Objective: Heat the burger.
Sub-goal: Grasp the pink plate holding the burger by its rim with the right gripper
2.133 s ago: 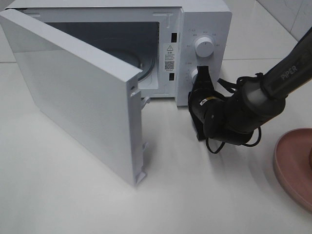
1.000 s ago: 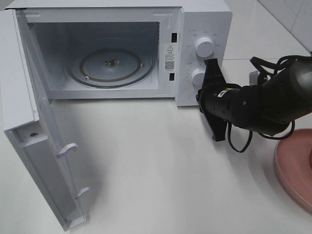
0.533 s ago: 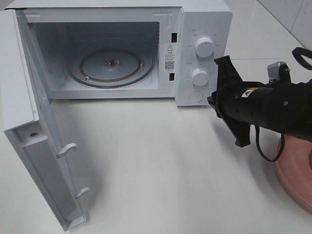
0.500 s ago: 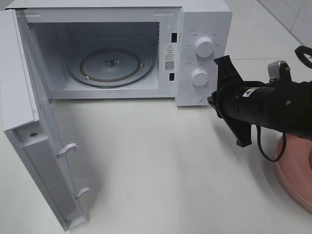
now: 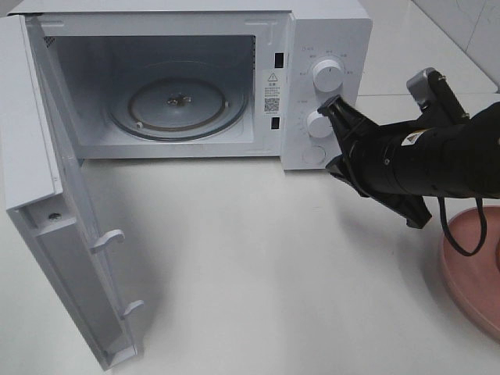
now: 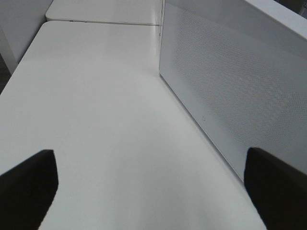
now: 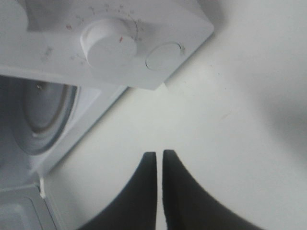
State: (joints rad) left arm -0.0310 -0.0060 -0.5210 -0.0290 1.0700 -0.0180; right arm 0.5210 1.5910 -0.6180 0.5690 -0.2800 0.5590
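The burger is not in view in any frame. The white microwave stands at the back with its door swung wide open to the left, and the glass turntable inside is bare. My right gripper is shut and empty. It hovers just in front of the control panel, by the lower knob. The right wrist view shows its closed fingertips over the table, below a knob and a round button. My left gripper is open and empty beside the door's outer face.
A pink round plate lies at the right edge of the table, partly behind my right arm. The upper knob sits above the lower one. The open door juts out over the left front of the white table.
The door has swung from half open to fully open. My right arm drew back to the right, then turned its wrist and moved the shut gripper back toward the lower knob.
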